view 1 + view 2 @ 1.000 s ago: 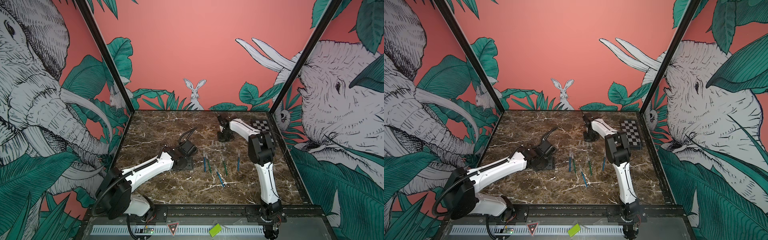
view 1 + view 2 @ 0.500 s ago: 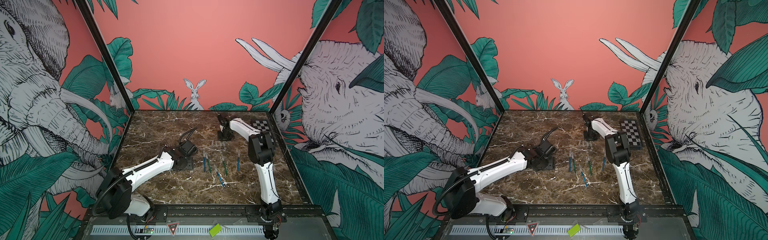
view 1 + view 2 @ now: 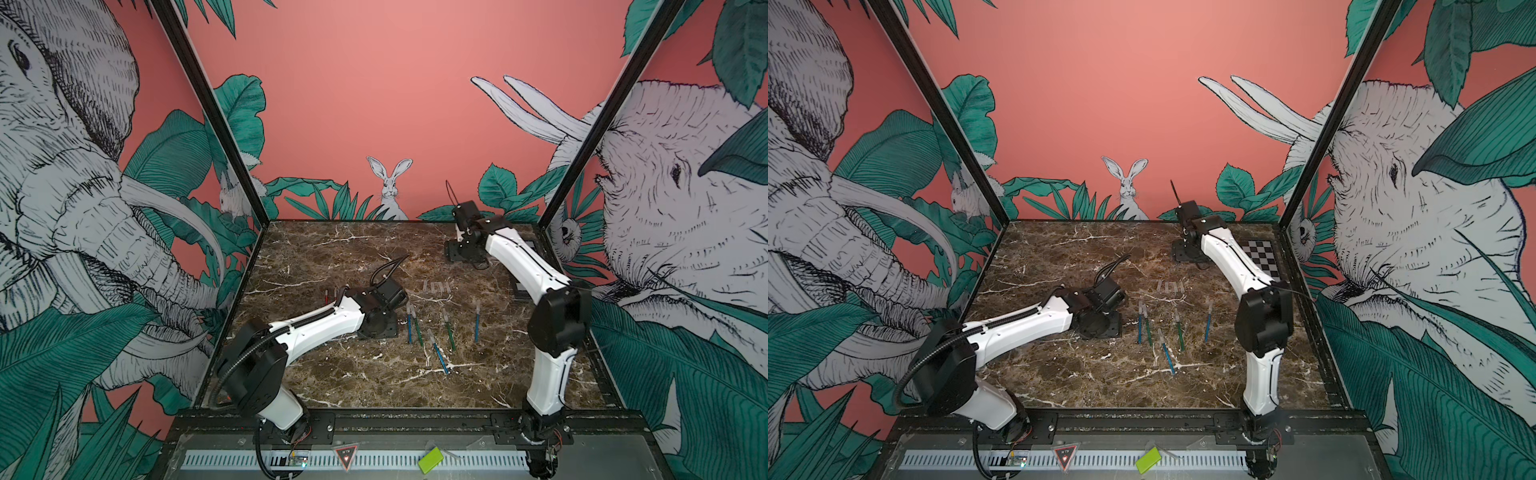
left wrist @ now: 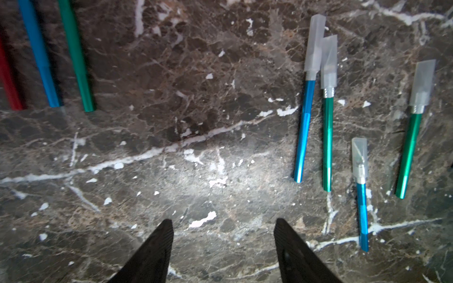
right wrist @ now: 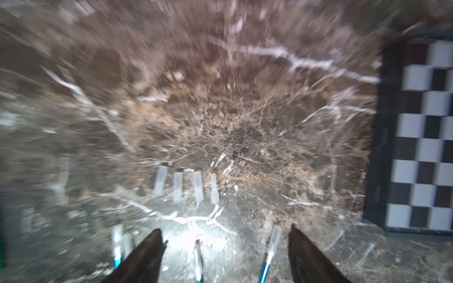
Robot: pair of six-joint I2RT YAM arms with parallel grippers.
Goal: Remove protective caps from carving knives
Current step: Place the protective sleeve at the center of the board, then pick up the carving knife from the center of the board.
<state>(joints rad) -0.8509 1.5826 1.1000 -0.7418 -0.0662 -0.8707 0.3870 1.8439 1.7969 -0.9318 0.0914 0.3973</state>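
Several capped carving knives lie side by side at mid-table, seen in both top views: blue (image 3: 409, 328), green (image 3: 1179, 332). In the left wrist view, translucent protective caps (image 4: 315, 46) cover their tips. Bare red (image 4: 7, 80), blue (image 4: 39, 56) and green (image 4: 76, 56) handles lie apart from them. Several loose caps (image 5: 177, 186) lie in a row (image 3: 436, 286). My left gripper (image 4: 223, 225) is open over bare marble, left of the knives (image 3: 380, 328). My right gripper (image 5: 224, 235) is open and empty, raised near the back (image 3: 459, 251); its view is blurred.
A black-and-white checkerboard (image 3: 1260, 257) lies at the back right by the wall, also in the right wrist view (image 5: 421, 137). Two red knives (image 3: 326, 295) lie behind my left arm. Black frame posts and printed walls enclose the marble table (image 3: 332, 249).
My right gripper has gone from shut to open and has lifted well up toward the back. My left arm has shifted a little to the right.
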